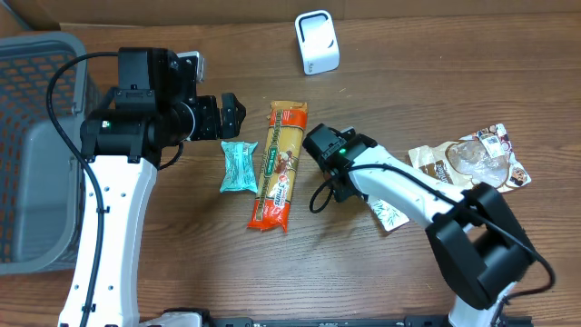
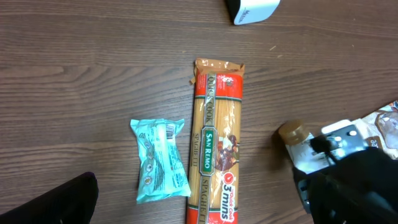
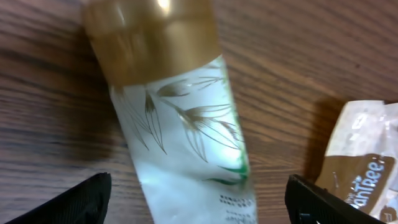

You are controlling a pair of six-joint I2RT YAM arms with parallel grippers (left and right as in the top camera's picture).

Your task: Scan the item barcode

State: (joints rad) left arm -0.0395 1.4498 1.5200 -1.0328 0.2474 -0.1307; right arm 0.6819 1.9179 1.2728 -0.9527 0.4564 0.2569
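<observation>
right claw [image 3: 208,199] of mine hangs with its jaws spread wide, one dark tip on either side of the white tube [image 3: 186,137]. nothing is pinched, and bare wood shows between each tip and the tube's flanks. left claw [image 1: 234,113] is just as empty, jaws fully apart, held over the table [image 1: 200,272] just beside the teal packet [image 1: 240,167].

the tube is what i take for the item, since it sits right under my right wrist. it lies flat on the wood with its gold cap pointing away from my fingers. from above it is mostly hidden under my forearm, and only its flat tail peeks out near the brown-and-clear pouch [image 1: 472,159]. i can make out no barcode on the face turned up, only leaf print and some small lettering too blurred to read.

by my reckoning almost nothing is done yet. the tube is not lifted, and the small white box [image 1: 316,41] at the far edge — the scanner, i judge — stands well apart from it. left to do: close on the tube, raise it, find the side with the code, and carry that side up to the box's face. the spaghetti pack [image 1: 280,165] lies between the teal packet and my right claw, and the grey basket [image 1: 36,54] sits off to my left — neither touched.
</observation>
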